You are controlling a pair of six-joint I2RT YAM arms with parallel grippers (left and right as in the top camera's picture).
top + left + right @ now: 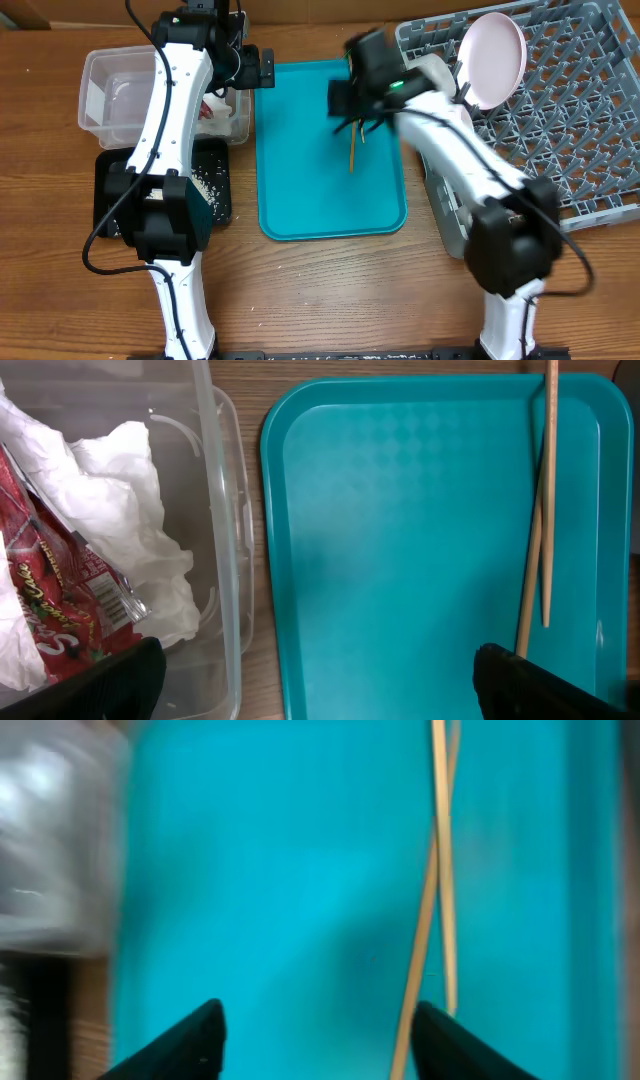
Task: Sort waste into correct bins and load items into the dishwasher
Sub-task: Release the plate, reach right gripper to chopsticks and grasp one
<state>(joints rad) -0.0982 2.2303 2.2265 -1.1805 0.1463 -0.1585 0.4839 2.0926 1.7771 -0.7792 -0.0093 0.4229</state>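
- The step in hand looks like the pickup of the chopsticks (pixel 352 150), the last dishes not yet loaded; the right arm (pixel 450 130) is hovering over them on the teal tray (pixel 300 150)
- The right jaws are standing wide and holding nothing; in the blurred right wrist view the chopsticks (pixel 440 870) are running up past the inner side of one finger, off centre
- The next move is calling for a sideways shift to bring both sticks between the jaws, a drop to the tray floor, and a close across the point where they cross, so neither is rolling free
- The chopsticks are lying as a thin, pale wooden pair, crossed in a narrow X near the tray's right edge (pixel 545 490)
- The dish rack (pixel 590 130) is sitting on the surface to the right, with the pink plate (pixel 492 55) leaning at its far edge
- The left jaws are hanging wide and empty beside the clear tub (pixel 225 510), where the napkin (pixel 130 490) and red wrapper (pixel 60 600) are lying
- Rice (pixel 205 185) is sitting in the black tray (pixel 222 205)
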